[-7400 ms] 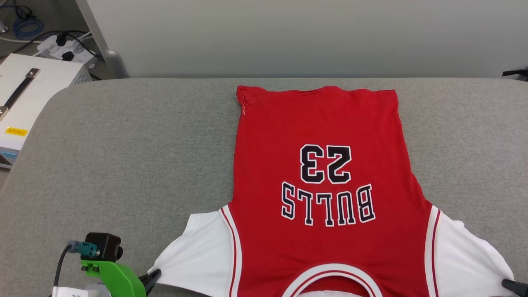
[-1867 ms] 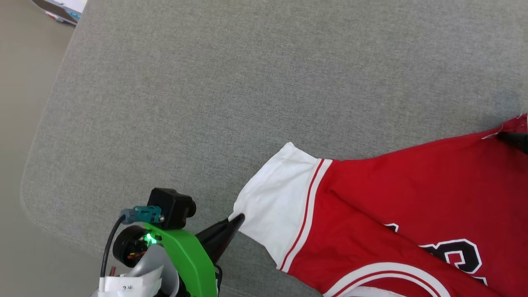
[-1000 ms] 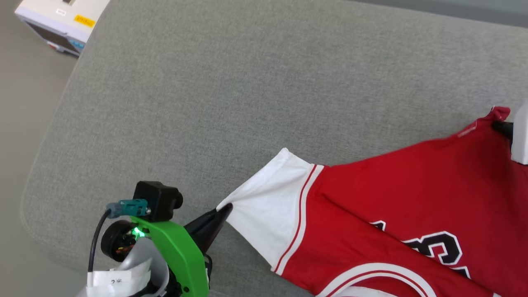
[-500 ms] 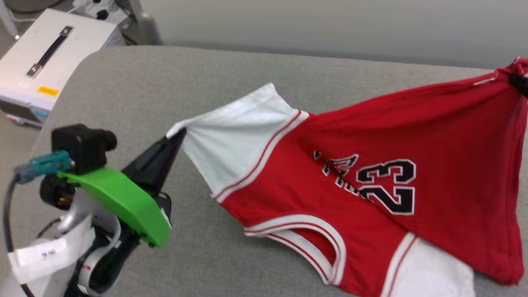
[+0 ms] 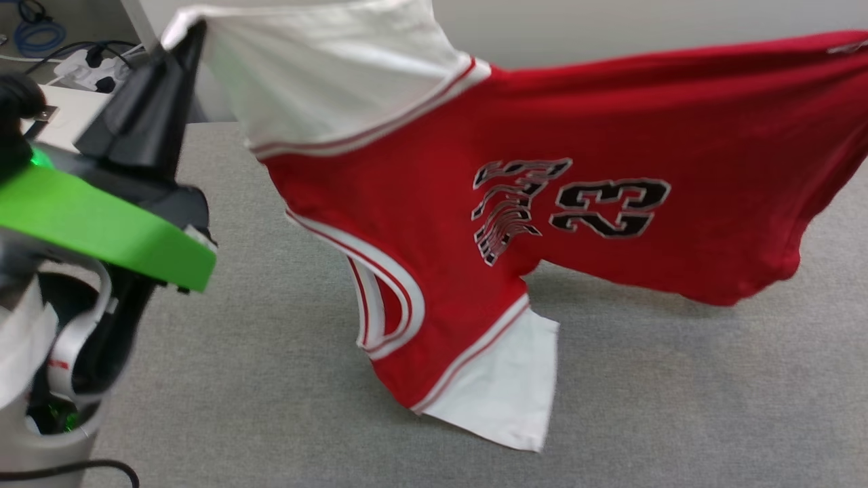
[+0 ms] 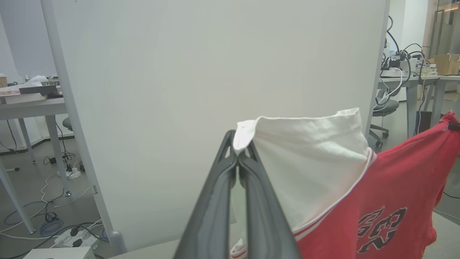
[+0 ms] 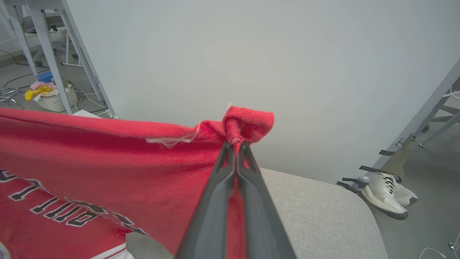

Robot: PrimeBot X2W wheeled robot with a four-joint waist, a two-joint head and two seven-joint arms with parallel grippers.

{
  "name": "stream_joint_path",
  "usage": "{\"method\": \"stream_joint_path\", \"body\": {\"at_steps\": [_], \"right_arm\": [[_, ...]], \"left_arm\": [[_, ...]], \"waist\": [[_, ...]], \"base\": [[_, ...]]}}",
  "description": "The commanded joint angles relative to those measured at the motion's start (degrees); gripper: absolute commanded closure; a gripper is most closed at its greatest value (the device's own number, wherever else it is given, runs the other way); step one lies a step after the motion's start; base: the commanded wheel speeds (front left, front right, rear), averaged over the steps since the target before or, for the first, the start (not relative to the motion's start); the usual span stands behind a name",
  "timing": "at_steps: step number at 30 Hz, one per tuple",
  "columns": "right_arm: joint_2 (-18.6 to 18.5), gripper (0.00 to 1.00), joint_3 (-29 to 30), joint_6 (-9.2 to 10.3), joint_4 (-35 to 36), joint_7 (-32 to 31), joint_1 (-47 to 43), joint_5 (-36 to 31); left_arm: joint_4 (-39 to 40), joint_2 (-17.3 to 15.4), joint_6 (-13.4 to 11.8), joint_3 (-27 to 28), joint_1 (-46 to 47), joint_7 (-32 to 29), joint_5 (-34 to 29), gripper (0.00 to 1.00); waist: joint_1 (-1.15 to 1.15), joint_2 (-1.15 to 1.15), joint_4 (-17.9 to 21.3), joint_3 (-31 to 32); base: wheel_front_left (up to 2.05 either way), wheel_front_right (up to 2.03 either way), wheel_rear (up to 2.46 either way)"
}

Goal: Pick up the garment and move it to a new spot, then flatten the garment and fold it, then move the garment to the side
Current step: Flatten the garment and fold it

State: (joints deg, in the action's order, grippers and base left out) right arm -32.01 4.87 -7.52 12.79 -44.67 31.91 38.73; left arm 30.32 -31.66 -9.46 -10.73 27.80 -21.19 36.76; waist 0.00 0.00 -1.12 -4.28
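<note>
Left end effector (image 6: 238, 147) pinched tight on the tip of a white sleeve (image 6: 309, 154); right end effector (image 7: 236, 145) pinched tight on a red hem corner (image 7: 248, 122). Garment (image 5: 610, 122) hangs stretched between them, raised above the grey worktop (image 5: 271, 379). Long axis runs side to side in the head view: neck end toward robot's left, hem toward right. Second sleeve (image 5: 502, 379) dangles lowest, near the worktop; contact unclear.
</note>
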Motion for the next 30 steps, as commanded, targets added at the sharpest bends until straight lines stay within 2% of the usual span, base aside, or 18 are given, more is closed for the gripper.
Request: {"method": "stream_joint_path", "body": {"at_steps": [1,9,18,24,30], "right_arm": [[0.2,1.00,0.4,0.03,0.6,1.0,0.7,-0.5],[-0.8,1.00,1.7,0.03,1.2,3.9,3.9,0.2],[-1.6,1.00,2.1,0.03,-2.5,9.9,13.3,-0.8],[-2.2,1.00,-1.0,0.03,-9.1,14.8,23.7,-3.7],[-2.1,1.00,-5.8,0.03,-17.2,19.6,36.1,-7.8]], "left_arm": [[0.0,-0.6,-0.5,0.6,2.4,0.3,-1.3,1.00],[-2.6,-2.1,0.8,1.3,13.1,0.5,-3.9,1.00],[-11.6,-3.8,6.2,-0.3,31.4,0.3,-5.8,1.00],[-21.7,-5.9,12.0,-2.7,45.0,0.3,-8.2,1.00],[-32.5,-5.1,15.2,-6.5,61.0,1.7,-11.6,1.00]], "waist": [[0.00,0.00,0.8,-0.3],[0.00,0.00,2.1,-4.2],[0.00,0.00,3.0,-14.3],[0.00,0.00,3.4,-22.4],[0.00,0.00,3.8,-30.0]], "base": [[0.00,0.00,0.00],[0.00,0.00,0.00],[0.00,0.00,0.00],[0.00,0.00,0.00],[0.00,0.00,0.00]]}}
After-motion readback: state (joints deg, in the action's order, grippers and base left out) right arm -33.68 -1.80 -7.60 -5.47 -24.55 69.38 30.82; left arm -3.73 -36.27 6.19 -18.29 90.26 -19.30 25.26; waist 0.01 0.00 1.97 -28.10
